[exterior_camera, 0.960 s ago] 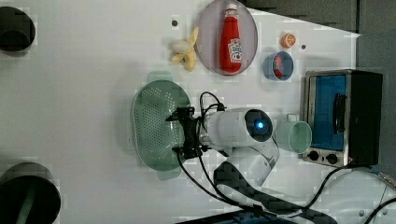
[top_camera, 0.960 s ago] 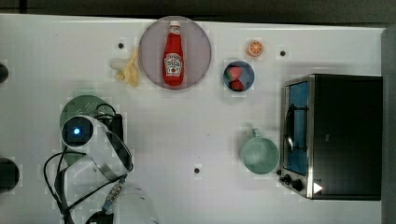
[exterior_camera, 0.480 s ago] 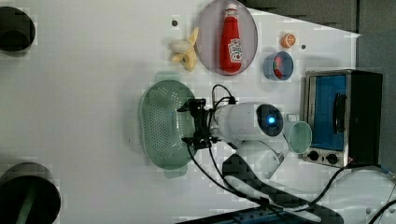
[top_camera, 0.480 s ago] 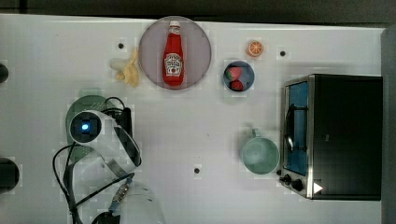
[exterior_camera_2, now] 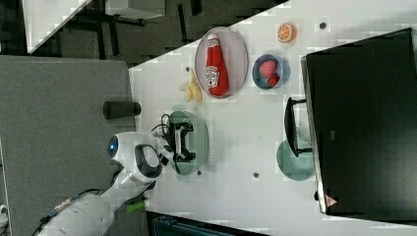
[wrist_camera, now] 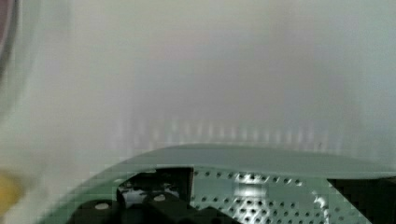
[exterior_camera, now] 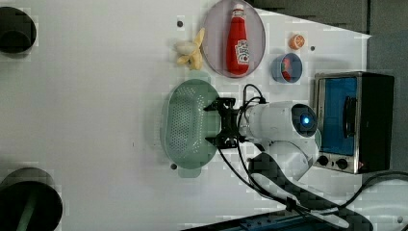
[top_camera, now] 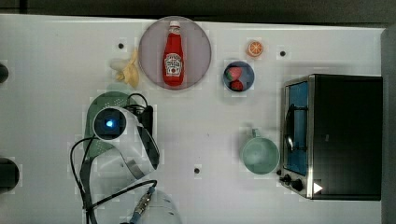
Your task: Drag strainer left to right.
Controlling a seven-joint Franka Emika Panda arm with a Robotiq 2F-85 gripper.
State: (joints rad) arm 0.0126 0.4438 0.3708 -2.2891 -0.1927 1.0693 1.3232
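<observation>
My gripper [exterior_camera: 222,122] spread wide inside strainer [exterior_camera: 185,125], fingers against its wall nearest green mug [top_camera: 259,156]; hooking rim lets me drag without clamping.

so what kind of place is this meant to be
Probably a mock kitchen on a lab bench: a white table carries a toaster oven, a ketchup bottle on a plate, and a strainer.

Pale mint-green oval strainer [exterior_camera: 185,126], perforated inside, small tab handles at both ends, upright on white counter [exterior_camera: 96,96], directly beneath wide-spread hand [exterior_camera: 216,124], hand over its rim.
</observation>
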